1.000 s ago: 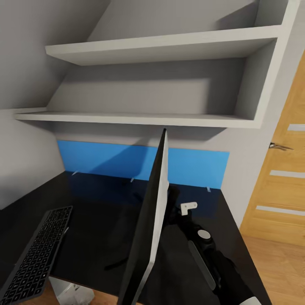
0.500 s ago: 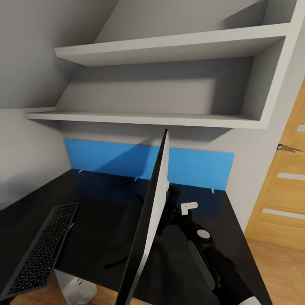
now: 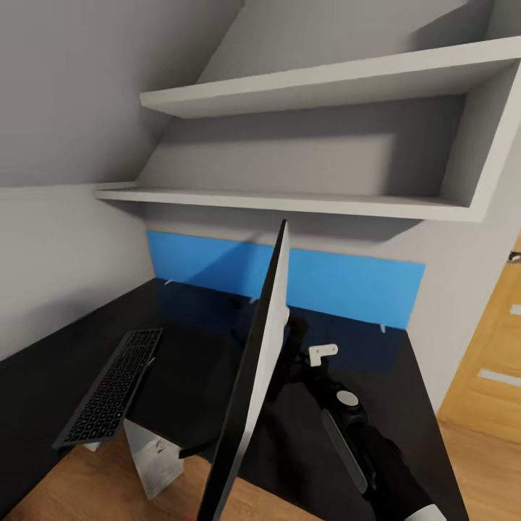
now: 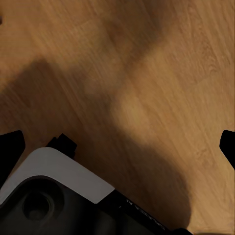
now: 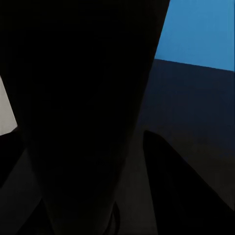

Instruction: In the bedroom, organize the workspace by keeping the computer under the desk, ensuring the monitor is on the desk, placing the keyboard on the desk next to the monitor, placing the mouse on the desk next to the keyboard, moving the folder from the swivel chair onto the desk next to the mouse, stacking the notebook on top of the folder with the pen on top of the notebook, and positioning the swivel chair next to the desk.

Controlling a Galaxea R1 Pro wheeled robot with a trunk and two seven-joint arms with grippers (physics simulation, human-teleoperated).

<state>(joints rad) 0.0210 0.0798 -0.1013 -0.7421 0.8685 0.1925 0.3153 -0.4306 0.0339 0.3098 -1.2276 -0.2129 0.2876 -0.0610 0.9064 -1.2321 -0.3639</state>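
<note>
Shelves and blue panel slide rightward as the camera swings left, while the monitor (image 3: 253,391) hangs edge-on over the tabletop (image 3: 195,340), right pincer (grip hidden, so I cannot tell) just behind it, keyboard (image 3: 112,391) to its left.

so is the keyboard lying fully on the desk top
No, the keyboard overhangs the front edge of the desk, its near end above the floor.

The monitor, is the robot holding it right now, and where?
Likely yes: the right hand sits behind the monitor at its stand, but the grip itself is hidden.
</note>
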